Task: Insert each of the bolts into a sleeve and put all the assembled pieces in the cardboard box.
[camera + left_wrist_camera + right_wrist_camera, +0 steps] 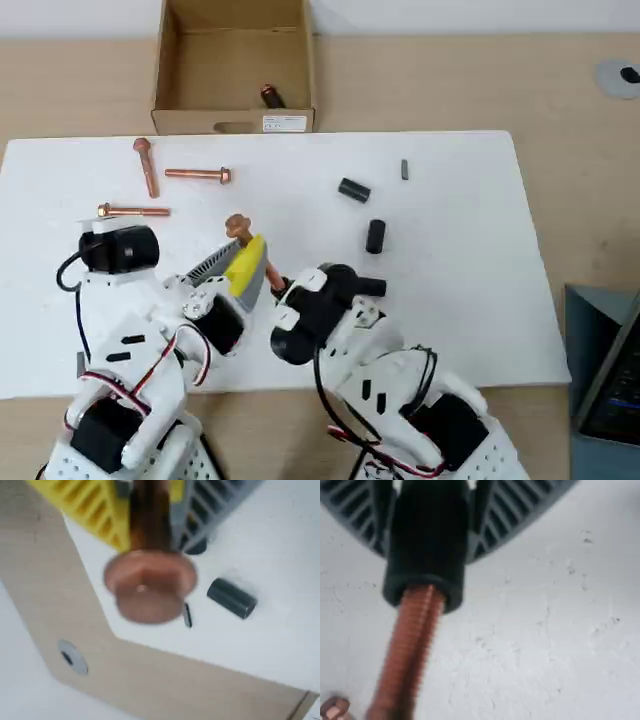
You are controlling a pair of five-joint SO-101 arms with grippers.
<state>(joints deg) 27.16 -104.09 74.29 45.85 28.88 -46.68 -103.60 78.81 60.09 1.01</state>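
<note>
Starting at nine o'clock on the mat [470,300], three spare bolts [198,175] lie apart from one another with room around each. Beyond the mat's far edge, toward eleven o'clock, the box [160,70] stands open on the desk [450,80] with one assembled piece [271,96] inside; its near wall is the edge to clear. Near the middle, the left pincer [247,268] is clamped on a bolt [238,227] at mid-shank, head pointing to eleven o'clock. Just right of it, the right pincer [287,292] grips a sleeve [427,545] round its barrel, and the bolt's threaded end sits inside the sleeve's mouth.

The bolt looks stiff, weighty for its size and likely slick on the shank. The sleeve looks light and rigid and would probably roll if dropped, so a hold across its middle suits it. Toward two o'clock two loose sleeves [353,190] lie well apart, and the mat beyond them, at three o'clock, gives free room for swinging.
</note>
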